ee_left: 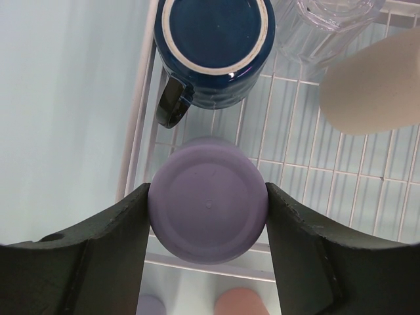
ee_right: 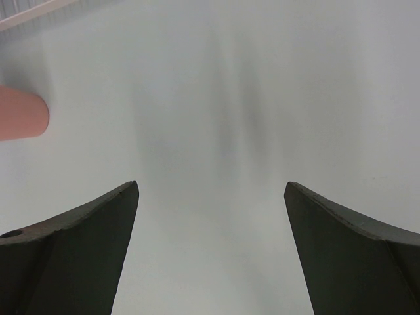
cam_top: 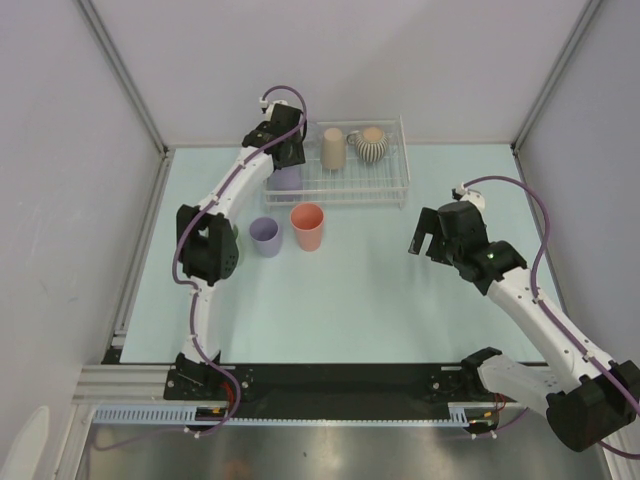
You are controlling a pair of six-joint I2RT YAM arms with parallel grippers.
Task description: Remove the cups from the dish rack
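The white wire dish rack [cam_top: 390, 178] stands at the back of the table. In the left wrist view, my left gripper [ee_left: 208, 190] is shut on an upside-down lavender cup [ee_left: 208, 210] at the rack's near left corner [ee_left: 134, 138]. Behind the cup in the rack are a navy mug [ee_left: 216, 46], a clear tumbler [ee_left: 328, 23] and a tan cup [ee_left: 374, 82]. The top view shows the tan cup [cam_top: 333, 148] and a ribbed beige mug [cam_top: 372, 144]. A second lavender cup [cam_top: 265, 236] and a salmon-pink cup [cam_top: 307, 226] stand upright on the table. My right gripper [cam_top: 430, 243] is open and empty. The pale green cup is mostly hidden behind the left arm in the top view.
The left arm [cam_top: 215, 215] reaches over the table's left side to the rack. Grey walls enclose the table on the left, back and right. The salmon-pink cup [ee_right: 20, 113] shows at the left edge of the right wrist view, with bare table under that gripper.
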